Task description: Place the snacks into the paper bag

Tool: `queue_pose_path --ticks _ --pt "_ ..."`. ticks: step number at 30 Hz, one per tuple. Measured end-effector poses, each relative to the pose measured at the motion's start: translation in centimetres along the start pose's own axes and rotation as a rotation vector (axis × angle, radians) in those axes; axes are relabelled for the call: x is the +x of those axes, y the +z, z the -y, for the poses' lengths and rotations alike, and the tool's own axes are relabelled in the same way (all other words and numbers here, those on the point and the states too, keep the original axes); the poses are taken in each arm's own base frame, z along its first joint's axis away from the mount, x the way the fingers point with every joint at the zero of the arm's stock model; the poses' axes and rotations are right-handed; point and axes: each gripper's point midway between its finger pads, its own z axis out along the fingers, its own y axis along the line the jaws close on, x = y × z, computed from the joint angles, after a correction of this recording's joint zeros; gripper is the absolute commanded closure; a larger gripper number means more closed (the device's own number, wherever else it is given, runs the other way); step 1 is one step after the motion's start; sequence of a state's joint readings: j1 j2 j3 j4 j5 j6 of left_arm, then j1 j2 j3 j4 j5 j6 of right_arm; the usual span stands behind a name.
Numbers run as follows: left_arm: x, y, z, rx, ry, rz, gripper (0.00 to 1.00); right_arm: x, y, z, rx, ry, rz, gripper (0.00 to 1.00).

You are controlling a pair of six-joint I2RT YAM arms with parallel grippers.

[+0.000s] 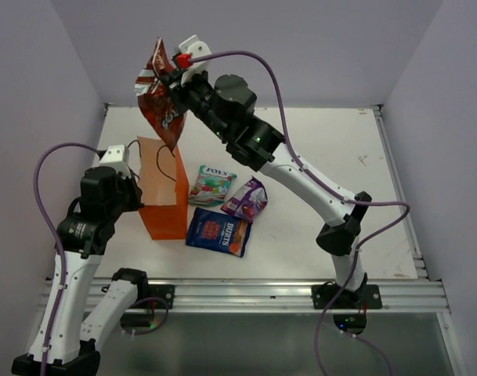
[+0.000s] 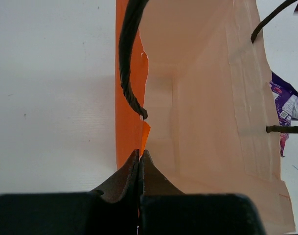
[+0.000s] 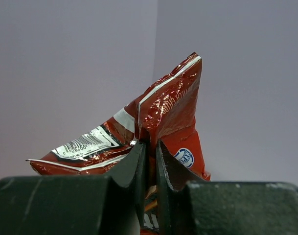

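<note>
Orange paper, standing upright near the left of the white table [image 1: 316,157], forms the paper bag [image 1: 164,200], its mouth open and its pale inside showing in the left wrist view [image 2: 202,98]. The left end effector [image 1: 133,174] is at the bag's left wall; in its own view [image 2: 139,154] the two dark fingers are pressed together on the top edge of that orange wall, just below the point where a black cord handle [image 2: 129,63] meets the paper. The red-orange Doritos bag [image 1: 161,102] hangs in the air above the far end of the paper bag, its lower tip just above the rim and clear of the table. The right end effector [image 1: 169,74] pinches it near its upper edge; the right wrist view [image 3: 151,147] shows the fingers clamped on the crinkled foil [image 3: 168,107], with a barcode panel off to the left. Three packets lie flat on the table to the right of the paper bag: the green-white-pink sweets packet [image 1: 213,186] farthest back, the small purple packet [image 1: 246,200] just to its right, and the dark blue bag [image 1: 218,232] with its red panel nearest the arms. The purple packet also peeks in at the right edge of the left wrist view [image 2: 286,103], outside the bag's wall.
</note>
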State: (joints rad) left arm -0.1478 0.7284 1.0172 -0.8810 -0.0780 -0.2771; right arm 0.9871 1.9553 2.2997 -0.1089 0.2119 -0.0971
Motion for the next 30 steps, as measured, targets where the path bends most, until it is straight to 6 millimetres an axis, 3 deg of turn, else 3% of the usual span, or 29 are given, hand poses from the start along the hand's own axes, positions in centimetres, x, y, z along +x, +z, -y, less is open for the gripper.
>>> queue_pose_path --ticks 3,8,11,13,17,21,25,27,30 --pt "0.1 -0.1 0.1 0.003 0.002 0.000 1.00 -3.0 1.1 -0.3 -0.013 0.006 0.109 1.00" --pt "0.1 -0.1 0.1 0.003 0.002 -0.001 1.00 -6.8 0.9 -0.8 -0.044 0.049 0.236 1.00" --pt "0.1 -0.1 0.1 0.003 0.002 -0.001 1.00 -7.8 0.9 -1.4 -0.076 0.107 0.276 1.00" --pt "0.1 -0.1 0.1 0.002 0.002 0.000 1.00 -7.4 1.1 -2.1 -0.107 0.153 0.273 1.00" --pt "0.1 -0.2 0.0 -0.001 0.002 0.003 1.00 -3.5 1.8 -4.1 -0.176 0.251 0.197 1.00" --pt "0.2 -0.5 -0.2 -0.005 0.002 0.001 1.00 4.2 2.0 -6.1 -0.214 0.318 0.027 1.00" --pt "0.3 -0.6 -0.3 -0.011 0.002 0.001 1.00 10.3 1.1 -7.4 -0.231 0.355 -0.121 1.00" --pt "0.3 -0.6 -0.3 -0.012 0.002 0.001 1.00 11.5 0.3 -7.6 -0.232 0.366 -0.157 1.00" --pt "0.3 -0.6 -0.3 -0.012 0.002 0.001 1.00 10.6 -0.7 -7.6 -0.238 0.385 -0.160 1.00"
